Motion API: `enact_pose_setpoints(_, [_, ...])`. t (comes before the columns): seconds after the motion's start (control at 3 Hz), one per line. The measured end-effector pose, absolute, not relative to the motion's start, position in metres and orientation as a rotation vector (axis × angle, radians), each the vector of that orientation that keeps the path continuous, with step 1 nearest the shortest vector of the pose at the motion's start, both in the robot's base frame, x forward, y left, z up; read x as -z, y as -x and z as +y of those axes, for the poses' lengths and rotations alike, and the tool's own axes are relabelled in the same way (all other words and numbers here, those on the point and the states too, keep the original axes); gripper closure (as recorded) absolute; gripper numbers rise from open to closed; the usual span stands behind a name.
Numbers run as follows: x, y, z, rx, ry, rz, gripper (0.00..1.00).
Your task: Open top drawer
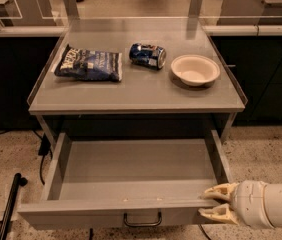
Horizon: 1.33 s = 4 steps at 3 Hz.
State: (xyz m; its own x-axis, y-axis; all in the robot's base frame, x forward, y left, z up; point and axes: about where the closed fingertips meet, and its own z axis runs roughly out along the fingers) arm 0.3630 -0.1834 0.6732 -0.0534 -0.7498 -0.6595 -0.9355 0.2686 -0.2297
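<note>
The top drawer is a wide grey metal drawer under the table top. It stands pulled far out, and its shallow grey inside is bare. A small dark bracket handle sits at the centre of its front panel. My gripper comes in from the lower right on a white arm. Its cream fingers straddle the right end of the front panel, one inside the drawer and one outside. No other drawers show.
On the grey table top lie a blue snack bag, a blue can on its side and a white bowl. A black pole and cables lie on the speckled floor at left.
</note>
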Motion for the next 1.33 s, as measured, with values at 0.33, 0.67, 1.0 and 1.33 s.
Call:
enact_pose_setpoints(0.33, [-0.6732,-0.363,-0.1834,-0.34,1.527,1.846,0.55])
enact_pose_setpoints(0.67, [-0.6732,-0.363,-0.1834,-0.34,1.527,1.846,0.32])
enact_pose_setpoints(1.0, [-0.6732,-0.363,-0.1833,-0.34,1.527,1.846,0.09])
enact_pose_setpoints(1.33, [-0.6732,-0.363,-0.1833,-0.34,1.527,1.846,0.0])
